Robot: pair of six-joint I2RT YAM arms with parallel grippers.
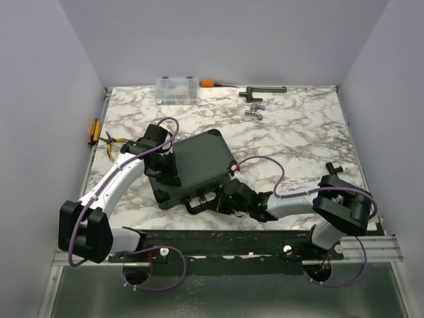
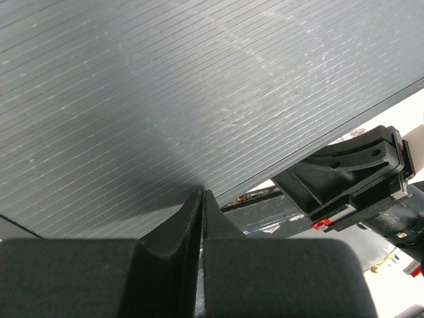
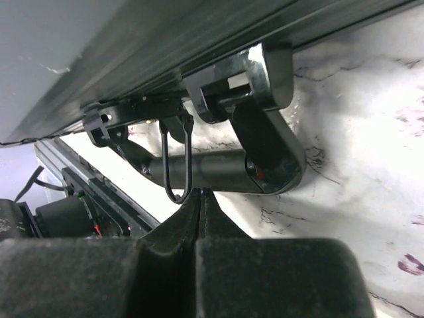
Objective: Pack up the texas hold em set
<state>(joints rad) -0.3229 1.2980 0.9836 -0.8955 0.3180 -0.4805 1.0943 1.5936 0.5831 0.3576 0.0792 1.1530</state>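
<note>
The texas hold em set shows only as its dark-grey briefcase (image 1: 202, 162), lying flat at the table's middle with the lid down; chips, cards and dice are hidden. My left gripper (image 1: 169, 173) is shut, and its tips (image 2: 202, 193) sit against the ribbed lid (image 2: 165, 99) near the case's left edge. My right gripper (image 1: 222, 199) is shut and holds nothing. It sits low at the case's front side, with its tips (image 3: 201, 192) just under the black handle (image 3: 225, 169) and beside a thin wire latch loop (image 3: 177, 165). A black handle bracket (image 3: 265, 73) sits above.
At the back stand a clear organiser box (image 1: 177, 90), an orange-handled screwdriver (image 1: 209, 83) and metal tools (image 1: 262, 91). Pliers (image 1: 112, 142) and a yellow-handled tool (image 1: 93, 131) lie by the left edge. The arm bases and a rail run along the near edge.
</note>
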